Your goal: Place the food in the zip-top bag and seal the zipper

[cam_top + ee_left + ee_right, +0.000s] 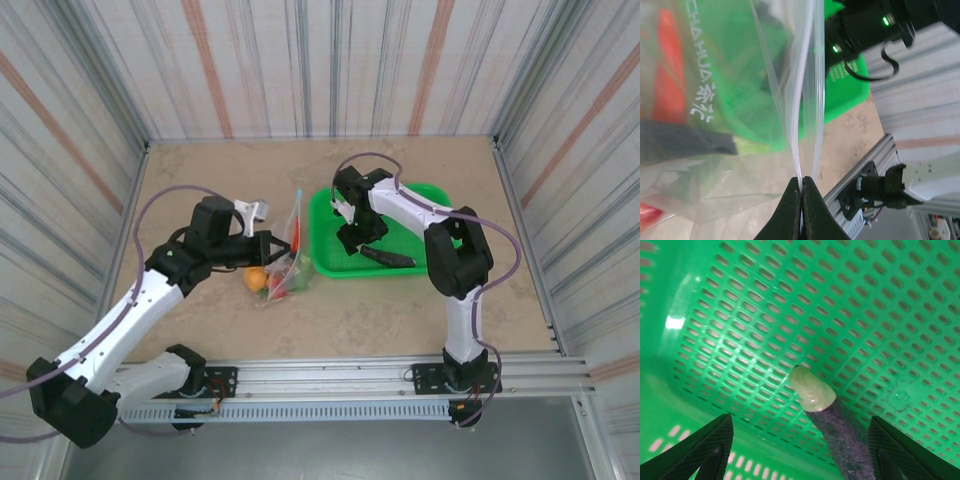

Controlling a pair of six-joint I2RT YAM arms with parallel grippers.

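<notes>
The clear zip-top bag (287,258) stands left of the green basket, with an orange (257,280) and red and green food inside. My left gripper (801,184) is shut on the bag's mouth edge, and the pale zipper (816,100) runs up from the jaws. In the top view the left gripper (263,248) sits at the bag's left side. My right gripper (800,450) is open low inside the basket. A dark eggplant (842,437) with a pale green cap lies between its fingers, nearer the right one and untouched. From above, the right gripper (349,240) hangs beside the eggplant (388,257).
The green mesh basket (425,195) sits right of centre on the beige table, and its perforated floor (790,305) lies close under the right gripper. Striped walls enclose the table on three sides. An aluminium rail (330,375) runs along the near edge.
</notes>
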